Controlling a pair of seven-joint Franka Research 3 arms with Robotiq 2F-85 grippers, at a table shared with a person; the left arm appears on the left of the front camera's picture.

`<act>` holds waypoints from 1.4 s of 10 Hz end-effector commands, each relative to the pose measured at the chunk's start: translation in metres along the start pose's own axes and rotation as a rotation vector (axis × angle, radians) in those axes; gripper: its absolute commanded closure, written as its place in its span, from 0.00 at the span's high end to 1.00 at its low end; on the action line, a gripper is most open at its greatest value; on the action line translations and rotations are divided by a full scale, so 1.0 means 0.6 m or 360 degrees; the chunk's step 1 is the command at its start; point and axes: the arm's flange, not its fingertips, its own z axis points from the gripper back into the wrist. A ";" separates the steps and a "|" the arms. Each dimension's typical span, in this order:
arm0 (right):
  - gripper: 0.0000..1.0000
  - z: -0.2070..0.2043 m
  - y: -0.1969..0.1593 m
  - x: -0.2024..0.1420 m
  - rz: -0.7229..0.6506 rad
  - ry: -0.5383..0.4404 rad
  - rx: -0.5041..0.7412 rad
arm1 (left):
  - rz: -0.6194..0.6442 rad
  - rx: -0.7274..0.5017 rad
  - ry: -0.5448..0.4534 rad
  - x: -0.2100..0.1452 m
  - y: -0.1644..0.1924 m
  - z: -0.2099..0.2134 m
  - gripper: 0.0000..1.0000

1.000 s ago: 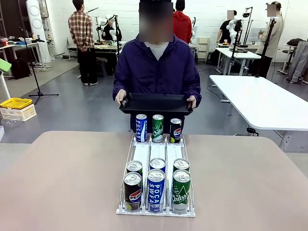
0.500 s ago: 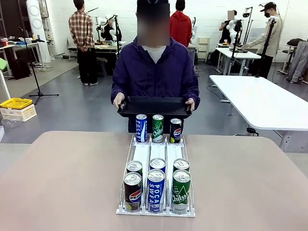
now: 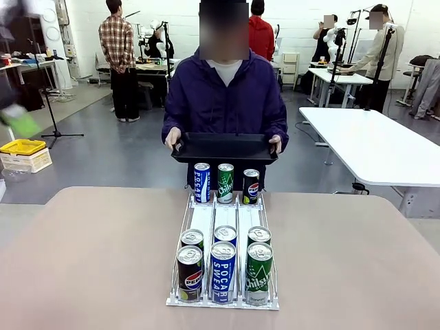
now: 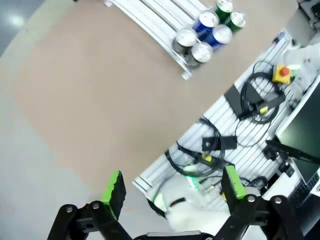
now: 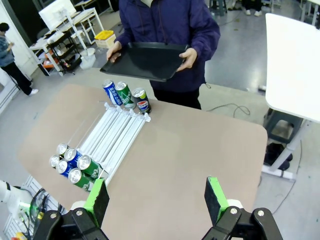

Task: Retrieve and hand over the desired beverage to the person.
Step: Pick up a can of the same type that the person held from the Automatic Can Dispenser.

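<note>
Left gripper [image 4: 174, 187] hangs high above the table [image 3: 103, 254], green pads spread wide, nothing between them; over on the tabletop there's a white rack [image 3: 203, 221] with three lanes running away toward the far edge; left lane has the front Pepsi can [image 3: 190, 273] at the near end with another can right behind it, and the far Pocari Sweat can [image 3: 201, 183] at the other end; middle lane has the front Pocari Sweat can [image 3: 223, 271], one more can behind it, and the far Chilsung can [image 3: 225, 183]; right lane has the front Chilsung can [image 3: 258, 273], a can behind it, and the far Pepsi can [image 3: 251, 186]; every drink sits in the rack, none is held; the person [image 3: 225, 103] stands at the far side, right behind the rack, holding a black tray [image 3: 224, 147] in both hands; right gripper [image 5: 156, 196] is up high too, fingers apart and empty.
</note>
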 end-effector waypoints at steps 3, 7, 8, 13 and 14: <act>1.00 -0.002 -0.001 0.000 0.0003 0.0000 0.0016 | 0.0350 0.0005 0.0085 0.125 -0.067 -0.141 1.00; 1.00 -0.002 -0.001 0.000 0.0003 0.0000 0.0016 | 0.0680 0.0057 -0.0152 0.231 -0.143 -0.214 1.00; 1.00 -0.002 -0.001 0.000 0.0003 0.0000 0.0016 | 0.0640 0.0055 -0.0176 0.244 -0.135 -0.206 1.00; 1.00 -0.002 -0.001 0.000 0.0003 0.0000 0.0016 | 0.0640 0.0012 -0.0111 0.214 -0.108 -0.202 1.00; 1.00 -0.002 -0.001 0.000 0.0003 0.0000 0.0016 | 0.0640 0.0012 -0.0111 0.214 -0.108 -0.202 1.00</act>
